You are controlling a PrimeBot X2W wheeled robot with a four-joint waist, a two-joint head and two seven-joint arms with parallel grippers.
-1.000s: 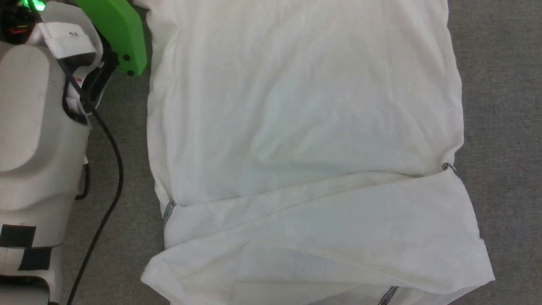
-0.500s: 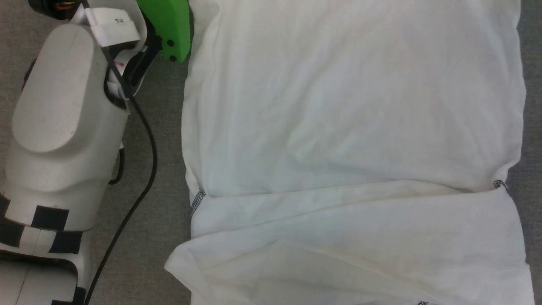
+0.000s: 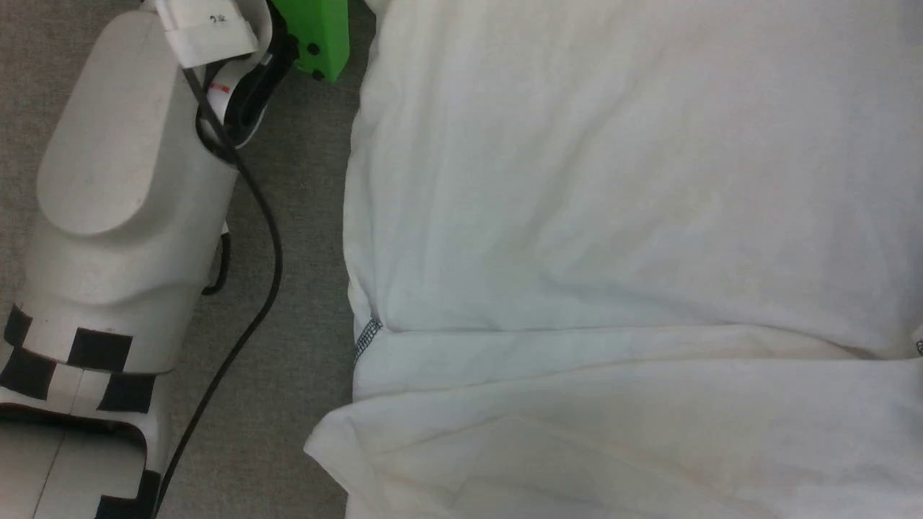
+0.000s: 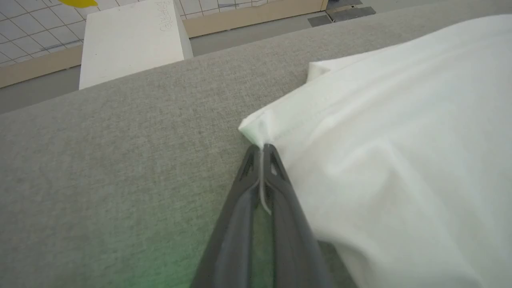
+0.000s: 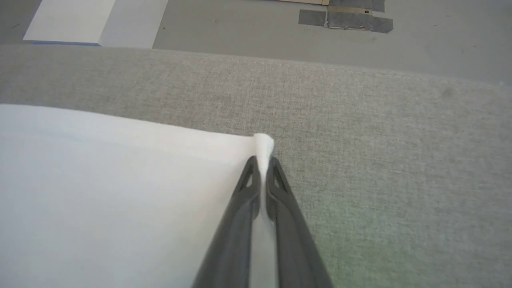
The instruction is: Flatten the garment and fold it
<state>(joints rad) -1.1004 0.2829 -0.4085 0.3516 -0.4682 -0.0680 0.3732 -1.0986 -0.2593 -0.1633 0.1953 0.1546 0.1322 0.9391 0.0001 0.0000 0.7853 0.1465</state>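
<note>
The garment (image 3: 613, 216) is a white shirt with dark stitched seams, spread over a grey cloth surface, its near part folded across the body. In the left wrist view my left gripper (image 4: 262, 149) is shut on a corner of the garment (image 4: 380, 140), a thin strip of fabric pinched between its dark fingers. In the right wrist view my right gripper (image 5: 262, 160) is shut on another corner of the garment (image 5: 120, 180), white fabric bunched at its tips. My pale left forearm (image 3: 122, 194) lies beside the shirt's left edge in the head view.
The grey cloth surface (image 4: 120, 160) runs to an edge beyond both grippers. A white box (image 4: 128, 40) stands past that edge on plain grey floor. A black cable (image 3: 245, 317) hangs along my left forearm, next to a green part (image 3: 321, 36).
The head camera has shifted, so the shirt sits further right and lower in the picture. No earlier wrist frames show the grippers.
</note>
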